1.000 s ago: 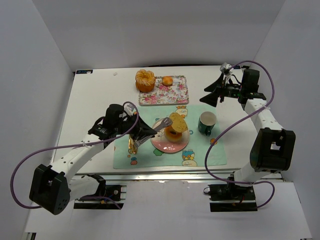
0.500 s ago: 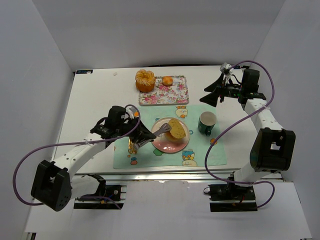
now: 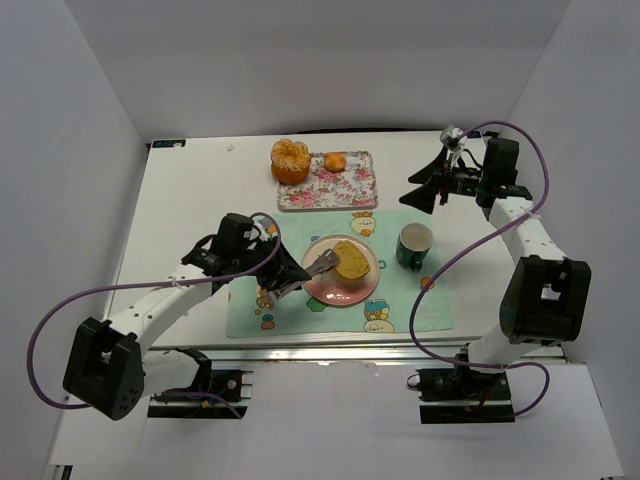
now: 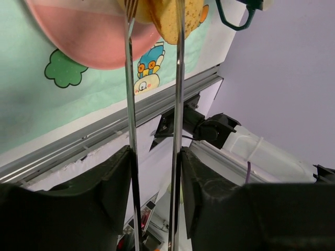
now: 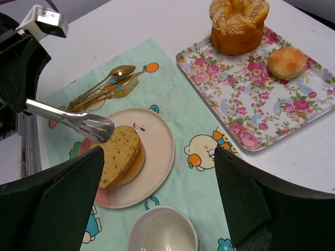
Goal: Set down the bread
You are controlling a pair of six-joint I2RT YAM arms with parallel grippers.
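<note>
Currently at release step: bread (image 3: 350,260) lies on pink plate (image 3: 330,291); left gripper (image 3: 283,275) clamps tongs (image 3: 320,264), tips at slice. Next: spread tongs, back off level. Right gripper (image 3: 418,190) wide apart, empty

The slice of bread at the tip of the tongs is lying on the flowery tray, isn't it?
Not quite: the slice of bread lies on the pink plate, not the flowery tray, which holds only a bun and a ring-shaped cake. It is at the tip of the tongs, as you said. The right wrist view shows this.
</note>
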